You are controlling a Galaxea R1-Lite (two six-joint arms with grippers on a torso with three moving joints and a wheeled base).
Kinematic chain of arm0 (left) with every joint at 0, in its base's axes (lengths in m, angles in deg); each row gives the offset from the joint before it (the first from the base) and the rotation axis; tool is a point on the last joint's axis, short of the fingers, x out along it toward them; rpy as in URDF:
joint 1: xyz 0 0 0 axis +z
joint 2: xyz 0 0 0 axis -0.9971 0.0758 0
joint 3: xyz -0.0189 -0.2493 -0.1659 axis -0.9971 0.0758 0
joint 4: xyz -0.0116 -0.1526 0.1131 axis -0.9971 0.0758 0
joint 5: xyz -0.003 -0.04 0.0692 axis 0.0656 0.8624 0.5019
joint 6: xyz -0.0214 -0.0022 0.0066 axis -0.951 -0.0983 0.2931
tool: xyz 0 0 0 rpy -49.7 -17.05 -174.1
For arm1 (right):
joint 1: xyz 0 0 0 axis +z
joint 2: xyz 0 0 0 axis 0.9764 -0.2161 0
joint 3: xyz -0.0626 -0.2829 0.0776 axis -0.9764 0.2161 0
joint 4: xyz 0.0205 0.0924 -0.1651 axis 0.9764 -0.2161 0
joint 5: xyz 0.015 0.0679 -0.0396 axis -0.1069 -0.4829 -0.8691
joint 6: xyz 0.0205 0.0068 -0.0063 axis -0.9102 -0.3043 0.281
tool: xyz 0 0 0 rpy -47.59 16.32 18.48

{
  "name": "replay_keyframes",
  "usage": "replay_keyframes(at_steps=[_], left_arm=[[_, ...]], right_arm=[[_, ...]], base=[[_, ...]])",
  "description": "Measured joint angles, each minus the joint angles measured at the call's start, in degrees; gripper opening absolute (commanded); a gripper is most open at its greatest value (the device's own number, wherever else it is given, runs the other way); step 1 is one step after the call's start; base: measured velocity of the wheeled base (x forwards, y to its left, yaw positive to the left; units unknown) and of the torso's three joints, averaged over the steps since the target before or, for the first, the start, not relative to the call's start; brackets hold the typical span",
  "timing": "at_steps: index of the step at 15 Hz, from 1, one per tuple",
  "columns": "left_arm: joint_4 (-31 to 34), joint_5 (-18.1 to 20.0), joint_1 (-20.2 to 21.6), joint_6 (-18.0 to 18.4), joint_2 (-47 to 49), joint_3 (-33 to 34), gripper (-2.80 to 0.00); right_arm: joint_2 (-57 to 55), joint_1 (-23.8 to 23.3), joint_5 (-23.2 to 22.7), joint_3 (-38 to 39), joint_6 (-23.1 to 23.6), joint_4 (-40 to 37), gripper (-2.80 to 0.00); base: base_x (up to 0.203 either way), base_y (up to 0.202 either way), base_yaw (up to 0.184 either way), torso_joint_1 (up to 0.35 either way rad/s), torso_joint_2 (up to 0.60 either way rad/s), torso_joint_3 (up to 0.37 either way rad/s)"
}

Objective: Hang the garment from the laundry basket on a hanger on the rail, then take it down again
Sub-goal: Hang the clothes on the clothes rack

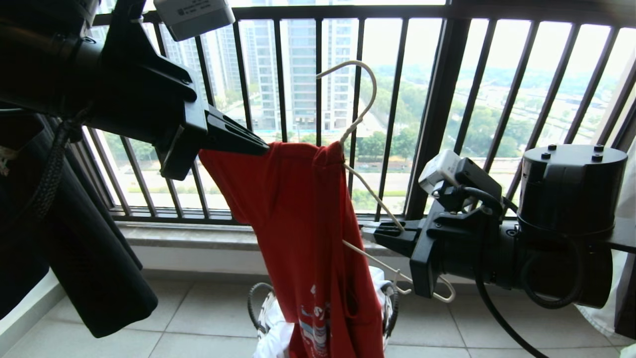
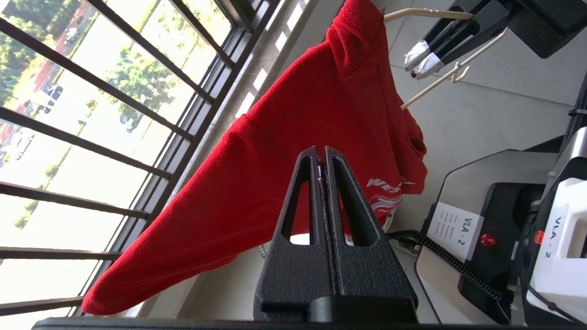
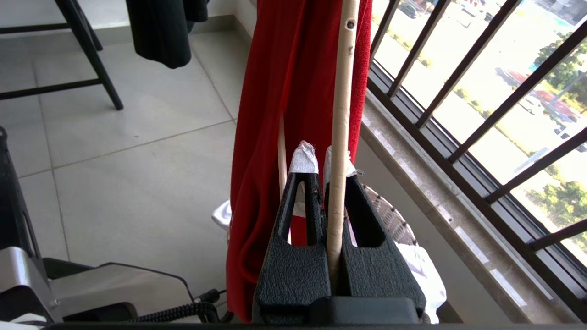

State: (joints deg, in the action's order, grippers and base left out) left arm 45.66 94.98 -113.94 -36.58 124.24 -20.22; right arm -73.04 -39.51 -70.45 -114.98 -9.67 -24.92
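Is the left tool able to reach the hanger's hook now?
Probably not yet: the left tool is shut on the red T-shirt, so it is busy. The way to the hanger hook looks free.

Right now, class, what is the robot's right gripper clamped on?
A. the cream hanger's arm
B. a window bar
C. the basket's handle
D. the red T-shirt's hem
A: the right gripper is shut on the thin cream hanger, beside the hanging red T-shirt.
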Motion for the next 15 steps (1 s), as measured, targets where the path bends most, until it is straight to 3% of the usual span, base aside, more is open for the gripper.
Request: replay_keyframes(at_steps=[4,5,15], left_arm=[[0.1,-0.3,0.1,0.4,-3.3,3.6,-2.80],[0.1,-0.3,0.1,0.6,-4.2,4.3,0.00],[-0.2,-0.3,0.1,1.4,-6.5,4.5,0.00]], right_arm=[[-0.8,0.0,-6.4,-2.2,1.4,-0.7,-2.80],[-0.9,0.1,-7.7,-2.3,1.6,-0.7,-2.80],[-1.3,0.6,-8.3,-1.2,1.9,-0.7,-2.80]], base=[[0.000,0.000,0.000,0.000,0.00,0.000],[0.000,0.000,0.000,0.000,0.00,0.000],[0.000,0.000,0.000,0.000,0.00,0.000]])
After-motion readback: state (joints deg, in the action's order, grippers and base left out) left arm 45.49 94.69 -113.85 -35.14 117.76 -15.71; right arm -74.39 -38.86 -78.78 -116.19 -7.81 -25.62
